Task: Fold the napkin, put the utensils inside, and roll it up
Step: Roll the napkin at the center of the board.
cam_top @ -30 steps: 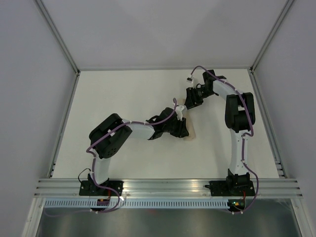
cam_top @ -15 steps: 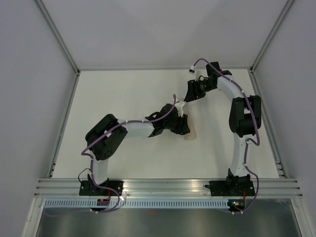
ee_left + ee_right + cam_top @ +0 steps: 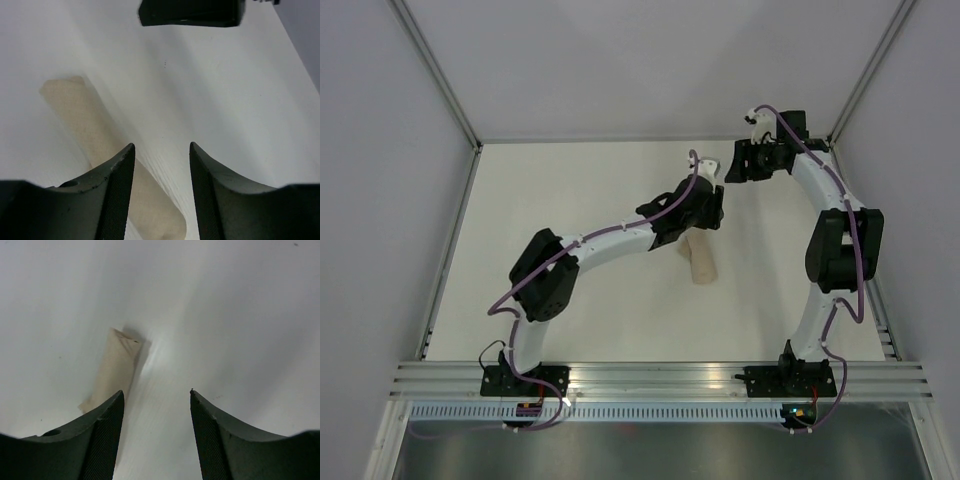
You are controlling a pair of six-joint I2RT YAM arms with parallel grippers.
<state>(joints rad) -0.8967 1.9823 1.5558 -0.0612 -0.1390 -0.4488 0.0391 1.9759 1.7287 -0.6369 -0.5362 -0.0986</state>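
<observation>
find napkin (image 3: 699, 262) rolled into a tight tube, lying loose on table (image 3: 570, 200). see left gripper (image 3: 708, 208) raised just past napkin's far end, jaws apart, gripping nothing. see right gripper (image 3: 732, 165) farther beyond napkin and to its right, well apart from it, jaws likewise apart, empty. cannot tell what sits inside roll.

I see the napkin (image 3: 699, 262) rolled into a tan-beige tube, lying flat on the desk (image 3: 570, 190) a little right of the desk's centre, its length slanting from far-left to near-right.
</observation>
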